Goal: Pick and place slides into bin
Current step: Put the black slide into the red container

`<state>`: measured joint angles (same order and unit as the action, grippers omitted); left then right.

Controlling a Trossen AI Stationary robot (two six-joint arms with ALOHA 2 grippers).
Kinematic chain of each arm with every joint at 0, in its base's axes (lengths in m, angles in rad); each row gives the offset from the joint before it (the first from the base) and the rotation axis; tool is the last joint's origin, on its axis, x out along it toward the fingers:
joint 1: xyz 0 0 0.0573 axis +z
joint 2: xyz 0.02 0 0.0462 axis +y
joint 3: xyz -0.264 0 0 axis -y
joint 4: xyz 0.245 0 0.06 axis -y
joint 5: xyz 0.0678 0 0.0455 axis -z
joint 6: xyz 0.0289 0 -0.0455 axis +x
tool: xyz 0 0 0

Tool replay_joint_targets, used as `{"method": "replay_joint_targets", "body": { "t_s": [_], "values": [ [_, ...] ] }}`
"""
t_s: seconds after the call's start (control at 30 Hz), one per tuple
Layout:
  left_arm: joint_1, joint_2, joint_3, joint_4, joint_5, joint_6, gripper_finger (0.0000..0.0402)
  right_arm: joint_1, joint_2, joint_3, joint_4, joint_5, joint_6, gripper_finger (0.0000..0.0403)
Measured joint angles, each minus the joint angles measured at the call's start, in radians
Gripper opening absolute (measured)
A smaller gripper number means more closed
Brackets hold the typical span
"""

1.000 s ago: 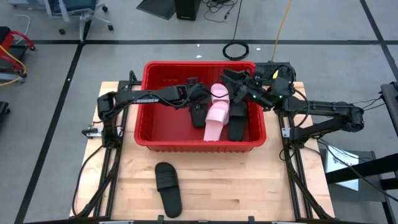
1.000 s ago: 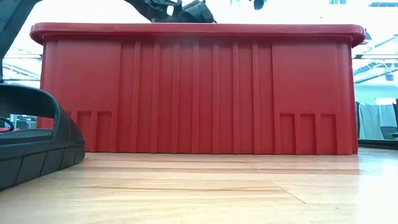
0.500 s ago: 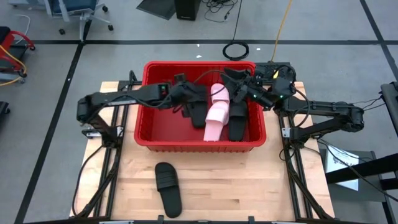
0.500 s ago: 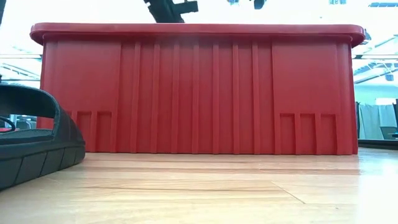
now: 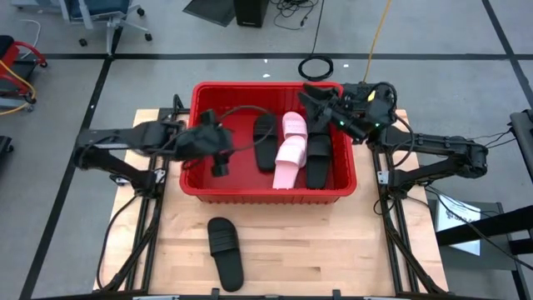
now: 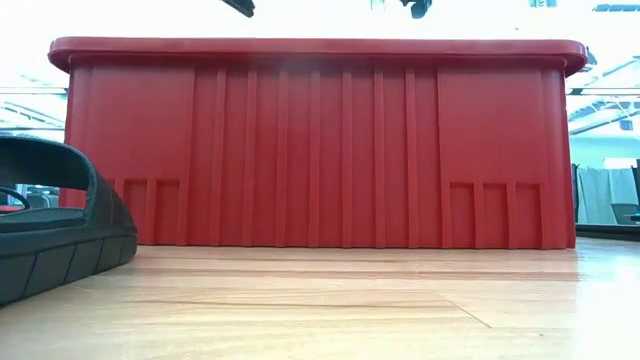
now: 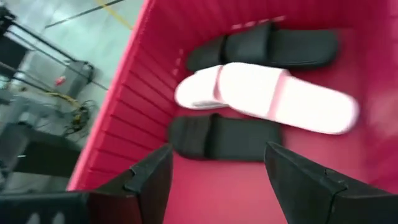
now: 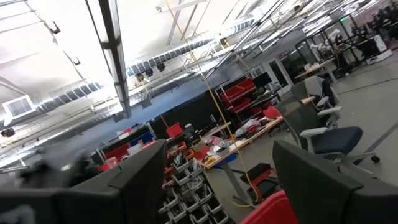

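One bin (image 5: 271, 197), the red ribbed crate, takes up the far middle of the desk (image 5: 333, 242), its far wall close to the desk's far edge. In the low view its near wall (image 6: 320, 150) fills most of the picture.

Inside the bin, toward its right half, the slides lie side by side, lengthwise from far wall to near wall: a black slide (image 5: 265, 142) nearest the bin's middle, a pale pink slide (image 5: 287, 158) just beside it, and another black slide (image 5: 319, 158) by the right wall. The pink one may be two stacked, though the high view does not settle that. The left wrist view shows the same group on the bin floor, the pink slide (image 7: 267, 99) between a black one (image 7: 267, 46) and another black one (image 7: 214, 138).

One more black slide (image 5: 225, 252) lies alone on the desk, well apart from the bin, near the desk's near edge and a little left of centre; its toe end (image 6: 50, 230) shows at the low view's left.

Left gripper (image 5: 218, 160) hangs over the bin's left half, jaws spread and empty, with the nearest black slide off to its right and the lone slide on the desk in front of it.

Right gripper (image 5: 310, 93) sits above the bin's far right corner, spread wide and holding nothing, just beyond the far ends of the slides.
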<state>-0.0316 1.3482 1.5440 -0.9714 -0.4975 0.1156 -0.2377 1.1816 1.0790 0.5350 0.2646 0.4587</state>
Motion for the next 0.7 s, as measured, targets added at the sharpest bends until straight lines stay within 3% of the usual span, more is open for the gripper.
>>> {"method": "replay_joint_targets", "body": {
  "t_s": [0.27,0.7],
  "values": [
    [-0.234,-0.076,0.000,-0.106,-0.044,-0.187,0.0246,-0.026,0.000,0.000,-0.001,-0.003,0.000,0.0281],
    [-0.585,-0.005,0.000,-0.225,-0.071,-0.467,0.0246,-0.039,0.000,0.000,-0.021,-0.007,0.015,0.0281]
  ]
}}
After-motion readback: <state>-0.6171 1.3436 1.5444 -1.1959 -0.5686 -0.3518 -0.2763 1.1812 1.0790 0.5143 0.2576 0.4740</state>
